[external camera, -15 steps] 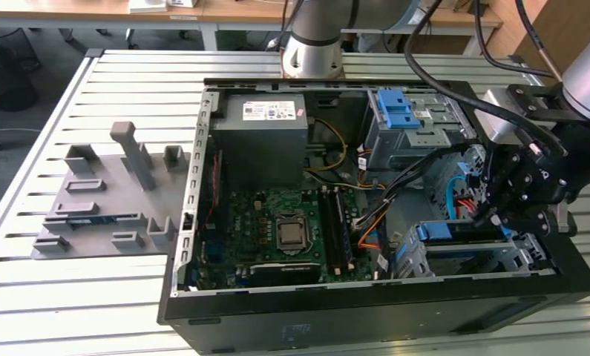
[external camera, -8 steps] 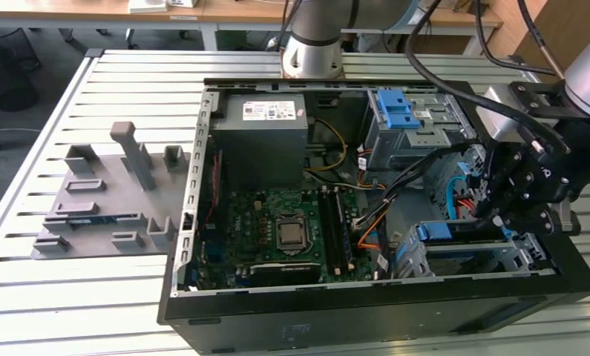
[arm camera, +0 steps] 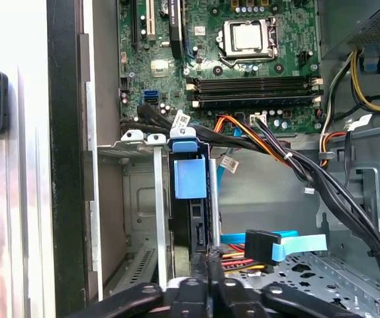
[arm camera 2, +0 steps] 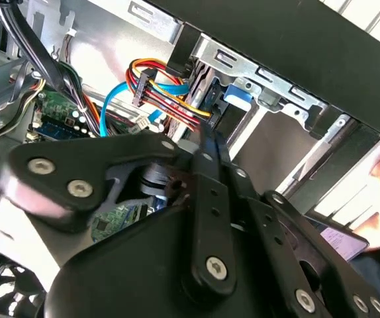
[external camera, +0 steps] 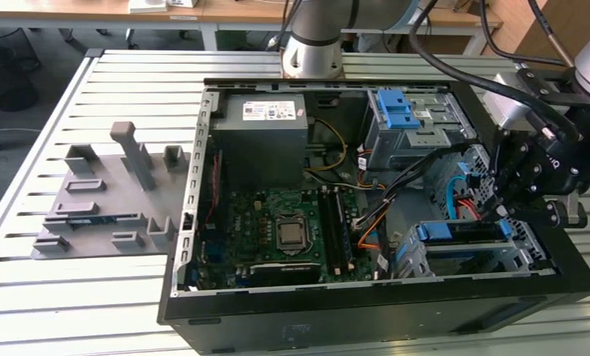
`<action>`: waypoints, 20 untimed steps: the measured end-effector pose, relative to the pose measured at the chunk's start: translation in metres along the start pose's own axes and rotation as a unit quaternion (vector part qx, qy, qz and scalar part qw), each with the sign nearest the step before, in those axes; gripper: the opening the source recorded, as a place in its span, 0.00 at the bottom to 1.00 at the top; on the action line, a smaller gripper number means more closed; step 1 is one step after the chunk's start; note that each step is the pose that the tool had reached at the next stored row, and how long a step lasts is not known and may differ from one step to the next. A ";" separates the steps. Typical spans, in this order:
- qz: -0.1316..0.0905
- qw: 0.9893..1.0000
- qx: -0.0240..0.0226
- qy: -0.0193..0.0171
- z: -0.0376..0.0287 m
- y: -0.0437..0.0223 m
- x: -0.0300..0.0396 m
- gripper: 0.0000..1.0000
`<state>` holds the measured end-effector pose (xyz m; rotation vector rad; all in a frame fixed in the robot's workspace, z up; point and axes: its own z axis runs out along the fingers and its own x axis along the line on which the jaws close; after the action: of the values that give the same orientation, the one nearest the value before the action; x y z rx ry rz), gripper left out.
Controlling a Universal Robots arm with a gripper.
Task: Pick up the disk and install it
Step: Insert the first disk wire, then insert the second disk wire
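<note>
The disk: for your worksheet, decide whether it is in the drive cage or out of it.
In. The disk stands on edge in the drive cage, its blue frame between the rails; the gripper is shut at its edge.

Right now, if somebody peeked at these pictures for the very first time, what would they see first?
First comes the big open computer case lying on the slatted metal table, its green motherboard showing in the middle. Next, the black gripper hangs over the drive bay at the exterior view's right, where the disk sits in its blue frame. Bright orange and blue cables run beside it.
</note>
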<state>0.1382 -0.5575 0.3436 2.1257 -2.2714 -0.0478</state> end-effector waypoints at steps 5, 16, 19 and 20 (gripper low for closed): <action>0.000 1.000 0.000 0.000 -0.0001 0.0000 0.0000 0.11; 0.000 1.000 0.000 0.000 -0.0001 0.0000 0.0000 0.11; 0.000 1.000 0.000 0.000 -0.0001 0.0000 0.0000 0.11; 0.000 1.000 0.000 0.000 -0.0001 0.0004 0.0000 0.11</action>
<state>0.1378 -0.5574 0.3438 2.1253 -2.2713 -0.0470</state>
